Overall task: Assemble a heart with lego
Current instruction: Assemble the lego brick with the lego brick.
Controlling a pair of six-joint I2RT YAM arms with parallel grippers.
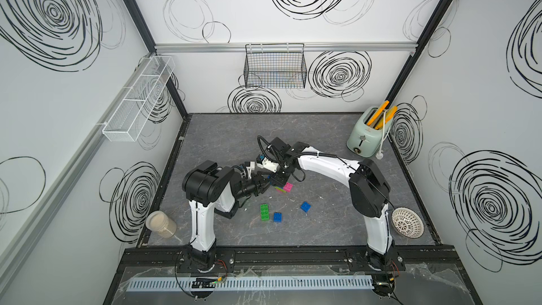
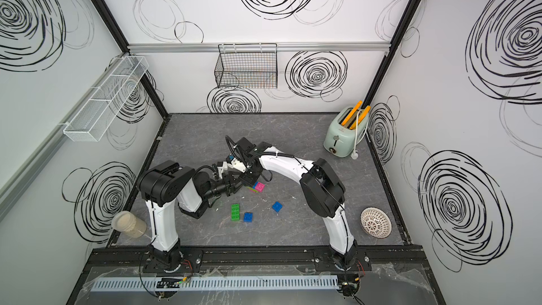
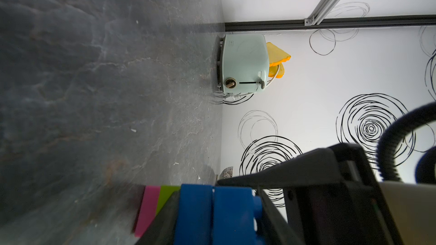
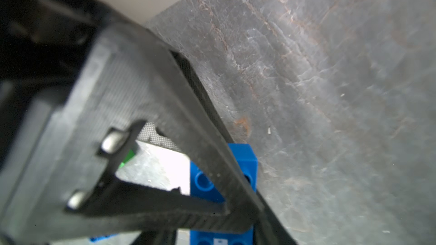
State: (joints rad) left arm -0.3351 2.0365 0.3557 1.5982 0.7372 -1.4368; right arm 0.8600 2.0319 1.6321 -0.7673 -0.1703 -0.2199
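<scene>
Blue brick [image 3: 231, 213] going onto the part-built heart [image 1: 288, 186].
Left fingers [image 3: 162, 220] pinch it; right fingers [image 3: 295, 173]: hold unclear. Press squarely, studs aligned.

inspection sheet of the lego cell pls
surface: grey marbled tabletop, a few white specks.
job's things: pink, lime and blue brick stack between the grippers; loose green brick, two blue bricks.
clutter: toaster, jar, white bowl.
grippers: left gripper closed on the stack's blue bricks; right gripper at the stack, state unclear.
cables: black hose looping over right wrist; toaster cord on tabletop.
surroundings: wire basket, mesh shelf on swirl-patterned walls.
</scene>
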